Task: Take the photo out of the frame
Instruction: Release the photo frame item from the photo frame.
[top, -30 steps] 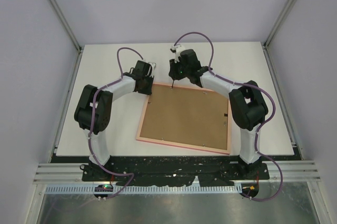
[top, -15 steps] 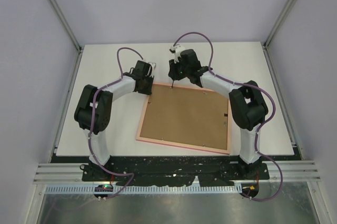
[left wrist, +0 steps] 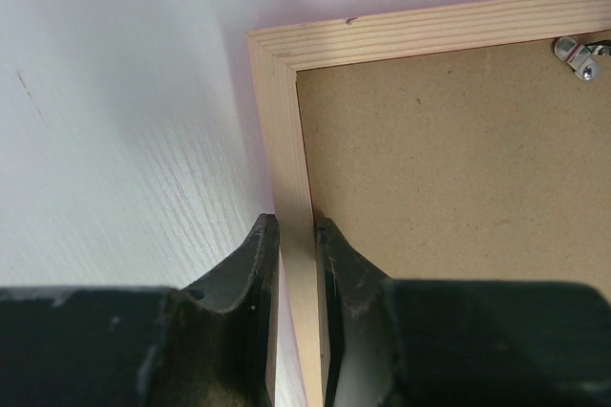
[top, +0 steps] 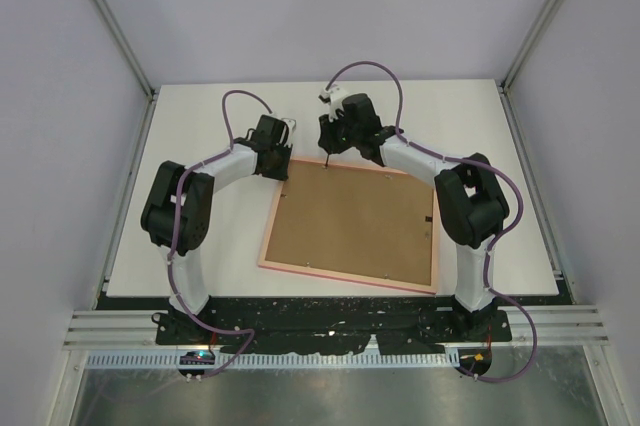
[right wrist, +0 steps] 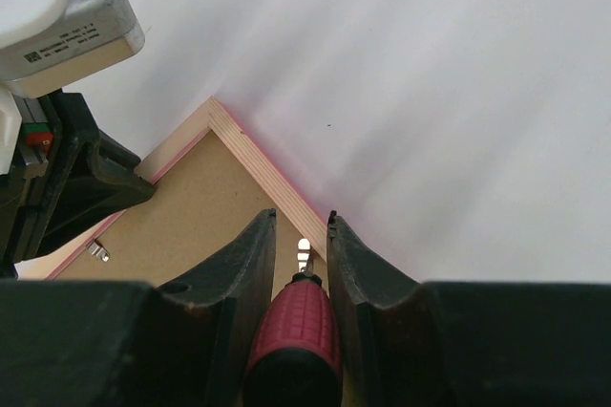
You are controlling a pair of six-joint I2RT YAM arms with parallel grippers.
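The frame (top: 340, 278) lies face down on the table, its pale wooden rim (left wrist: 286, 139) round a brown backing board (top: 355, 221). The photo is hidden under that board. My left gripper (left wrist: 296, 225) is shut on the frame's left rim near the far-left corner (top: 283, 168), one finger outside and one on the board. My right gripper (right wrist: 303, 219) is shut on a red-handled screwdriver (right wrist: 294, 331). It points down at a small metal clip (right wrist: 305, 252) just inside the frame's far rim (right wrist: 258, 159), about (top: 326, 160) in the top view.
Another metal clip (left wrist: 576, 53) sits on the backing board by the far rim, and one more (right wrist: 97, 252) shows near the left gripper's body (right wrist: 76, 178). White table (top: 200, 126) surrounds the frame; grey walls enclose the cell on three sides.
The right wrist has shifted a touch to the left over the far rim. The frame and the left arm have not moved.
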